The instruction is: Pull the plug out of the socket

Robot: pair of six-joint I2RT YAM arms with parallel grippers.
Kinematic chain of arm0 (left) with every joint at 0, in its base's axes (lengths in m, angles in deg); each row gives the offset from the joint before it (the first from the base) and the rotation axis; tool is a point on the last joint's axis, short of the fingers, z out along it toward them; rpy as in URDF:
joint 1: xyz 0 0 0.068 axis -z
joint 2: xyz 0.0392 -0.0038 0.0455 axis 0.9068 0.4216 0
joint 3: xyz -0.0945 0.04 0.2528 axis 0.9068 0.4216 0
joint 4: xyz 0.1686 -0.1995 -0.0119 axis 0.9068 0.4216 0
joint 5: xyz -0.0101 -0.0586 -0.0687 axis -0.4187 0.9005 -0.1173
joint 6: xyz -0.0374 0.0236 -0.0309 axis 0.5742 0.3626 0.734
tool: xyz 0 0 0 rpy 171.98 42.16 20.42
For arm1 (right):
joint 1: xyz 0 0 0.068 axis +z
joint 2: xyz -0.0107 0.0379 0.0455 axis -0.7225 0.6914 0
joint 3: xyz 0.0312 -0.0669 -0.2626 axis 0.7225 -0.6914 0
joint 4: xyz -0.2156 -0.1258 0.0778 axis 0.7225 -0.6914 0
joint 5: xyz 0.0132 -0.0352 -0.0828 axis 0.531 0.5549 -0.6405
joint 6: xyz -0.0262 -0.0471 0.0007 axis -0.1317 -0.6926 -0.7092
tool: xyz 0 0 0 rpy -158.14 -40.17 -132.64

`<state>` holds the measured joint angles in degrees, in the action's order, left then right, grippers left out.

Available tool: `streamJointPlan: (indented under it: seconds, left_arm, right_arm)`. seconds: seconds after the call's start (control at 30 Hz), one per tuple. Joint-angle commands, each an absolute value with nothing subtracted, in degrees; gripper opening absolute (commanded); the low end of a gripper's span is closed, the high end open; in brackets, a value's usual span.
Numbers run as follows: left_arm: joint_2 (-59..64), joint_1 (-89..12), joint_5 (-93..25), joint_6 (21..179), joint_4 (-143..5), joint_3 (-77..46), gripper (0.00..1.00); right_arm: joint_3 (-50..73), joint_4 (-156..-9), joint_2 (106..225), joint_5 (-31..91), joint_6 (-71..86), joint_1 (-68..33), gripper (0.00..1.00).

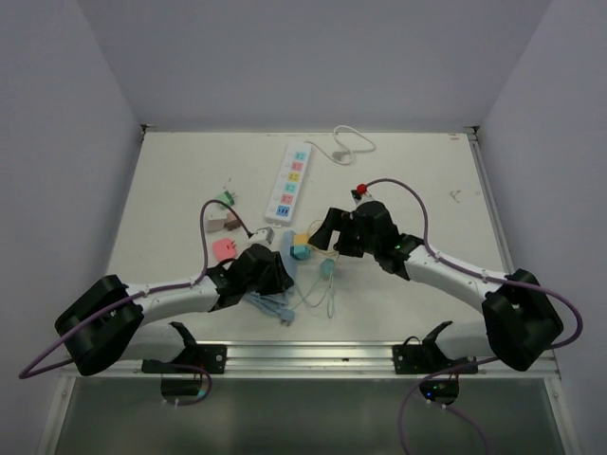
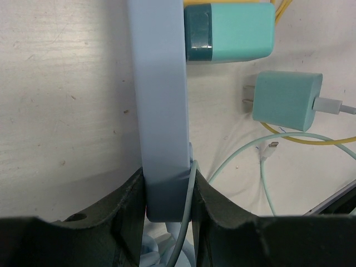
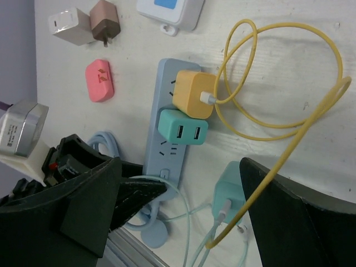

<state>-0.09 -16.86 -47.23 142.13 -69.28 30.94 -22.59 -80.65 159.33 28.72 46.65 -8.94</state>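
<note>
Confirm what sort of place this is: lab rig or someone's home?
Most likely a lab robot cell, not a home: a bare white tabletop boxed in by plain grey walls, with a white power strip and a blue power strip laid out as props.

Table (image 1: 427,171): white, lightly scuffed, walls on three sides.
Far middle: white power strip (image 1: 292,180), with its white cord (image 1: 353,142) looped by the far edge.
Left: green plug (image 1: 225,198); white adapter (image 3: 69,25) and brown adapter (image 3: 105,16) side by side; pink plug (image 3: 100,79) nearer.
Near middle: blue power strip (image 3: 167,119), unplugged teal charger (image 2: 286,100) just beside it, yellow cable (image 3: 289,72) lying in loops.
</note>
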Motion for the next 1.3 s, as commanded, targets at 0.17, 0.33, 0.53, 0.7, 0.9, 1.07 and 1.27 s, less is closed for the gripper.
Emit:
streamJointPlan:
  seconds: [0.17,0.33,0.53,0.7,0.9,1.07,1.27]
  left_arm:
    - [-1.1,-16.98,-47.26,141.2,-72.08,30.77,0.0]
    - [-0.84,-16.9,-48.14,141.37,-71.9,30.86,0.0]
    - [-0.92,-16.98,-48.49,141.46,-70.93,30.42,0.0]
    - [-1.63,-16.99,-48.76,141.37,-70.75,30.34,0.0]
    - [-1.63,-16.9,-48.67,141.11,-71.19,30.07,0.0]
    - [-2.33,-16.9,-48.85,141.02,-71.19,30.33,0.0]
    - [-2.86,-16.9,-48.94,140.76,-72.07,30.69,0.0]
  right_arm:
    - [-14.44,-98.29,155.48,10.14,45.12,-8.38,0.91]
    - [-13.03,-108.16,148.34,-1.07,41.97,-8.29,0.94]
    - [-9.52,-109.0,144.21,-3.91,34.43,-8.38,0.99]
    - [-9.6,-96.0,144.64,16.11,32.1,-8.38,0.96]
    - [-13.1,-79.85,155.53,34.77,44.12,-7.94,0.92]
    - [-15.66,-73.48,162.91,35.58,49.24,-7.15,0.89]
    - [-17.24,-70.05,169.06,35.66,51.53,-7.15,0.89]
